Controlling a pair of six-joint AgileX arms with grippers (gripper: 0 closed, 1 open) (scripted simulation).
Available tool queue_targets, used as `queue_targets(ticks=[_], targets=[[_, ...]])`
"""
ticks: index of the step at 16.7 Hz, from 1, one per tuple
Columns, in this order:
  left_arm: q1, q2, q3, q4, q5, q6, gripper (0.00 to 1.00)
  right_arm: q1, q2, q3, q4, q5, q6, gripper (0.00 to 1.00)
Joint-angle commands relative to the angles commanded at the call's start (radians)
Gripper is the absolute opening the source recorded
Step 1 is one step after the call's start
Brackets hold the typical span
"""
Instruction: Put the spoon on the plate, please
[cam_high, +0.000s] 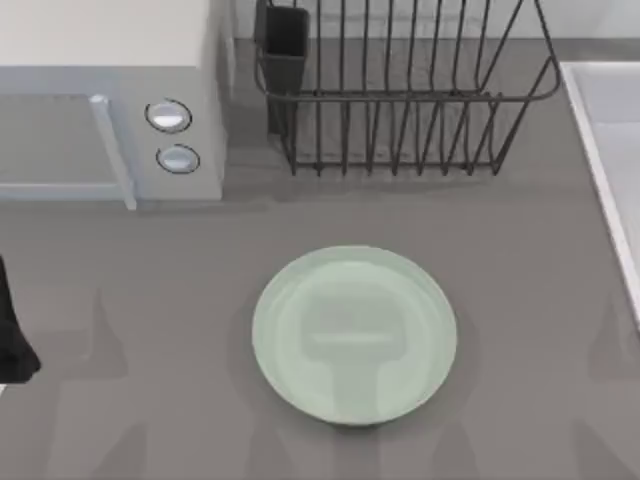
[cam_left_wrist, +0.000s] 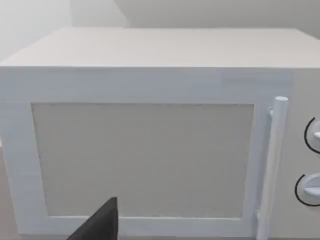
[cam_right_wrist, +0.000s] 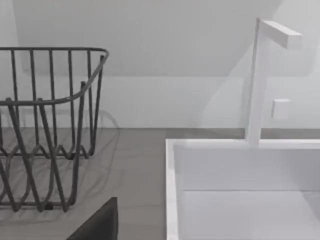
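The plate (cam_high: 355, 335), pale mint green, lies flat on the grey tabletop (cam_high: 150, 300) near the middle, nothing resting on it. A wire dish rack (cam_high: 400, 90) stands behind it at the far side; a white microwave (cam_high: 100, 110) sits at far left, and a white sink (cam_high: 610, 150) lies at the right edge. The left arm's dark body shows at the left edge (cam_high: 12, 340). Left end effector (cam_left_wrist: 97, 225): cannot tell whether clenched or released. Right end effector (cam_right_wrist: 97, 222): likewise cannot tell.

A kitchen is shown. A microwave (cam_high: 110, 100), a wire dish rack (cam_high: 400, 90) and a sink (cam_right_wrist: 250, 190) with its tap (cam_right_wrist: 260, 80) are set on a grey desk (cam_high: 150, 300).
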Motion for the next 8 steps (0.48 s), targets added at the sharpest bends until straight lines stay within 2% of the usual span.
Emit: queue_targets(ticks=[4, 8], targets=[[0.005, 0.034, 0.031, -0.032, 0.000, 0.012, 1.00, 0.000, 0.000, 0.000, 0.000, 0.000, 0.000, 1.00], [0.027, 0.227, 0.177, -0.197, 0.000, 0.070, 1.00, 0.000, 0.000, 0.000, 0.000, 0.000, 0.000, 1.00]])
